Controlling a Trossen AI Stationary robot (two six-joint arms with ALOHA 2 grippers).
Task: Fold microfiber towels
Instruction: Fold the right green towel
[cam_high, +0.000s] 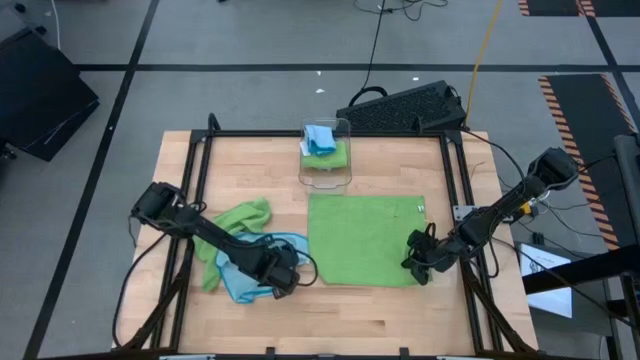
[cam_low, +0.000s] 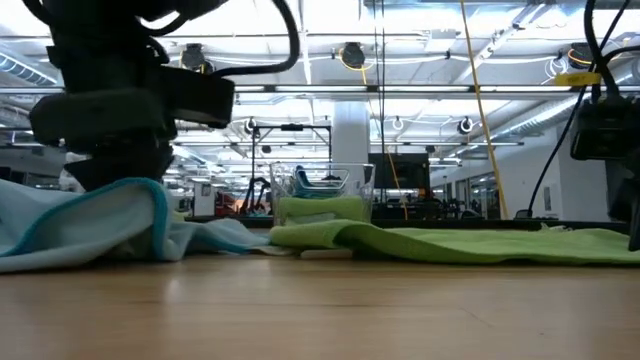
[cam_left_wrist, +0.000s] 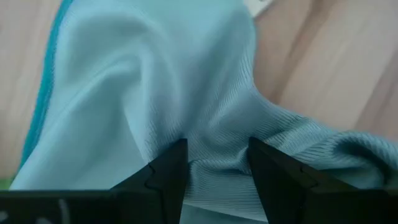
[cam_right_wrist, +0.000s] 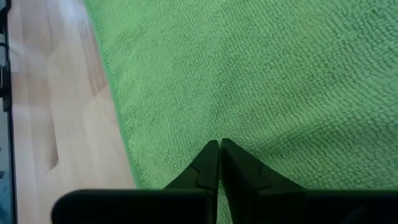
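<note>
On the wooden tabletop (cam_high: 400, 310) a green towel (cam_high: 365, 238) lies flat, near-square, edges parallel to the table's. The right gripper (cam_high: 416, 264) has its jaws closed at the towel's right near corner. The left gripper (cam_high: 287, 279) has its jaws part-open, over the crumpled blue towel (cam_high: 240, 283). A clear bin (cam_high: 327, 152) stands behind.

- Spread microfiber towel (cam_high: 365, 240): lime green, plain, with a small white tag (cam_high: 421, 208) at one corner.
- Crumpled towel (cam_high: 243, 217) beside it: the same lime green.
- Light blue towel (cam_left_wrist: 155, 93): pale blue with a darker teal edge.
- Table (cam_high: 380, 320): light wood planks with a black frame.
- Clear bin (cam_high: 327, 155): holds green and blue cloths.
- Both grippers: black.
</note>
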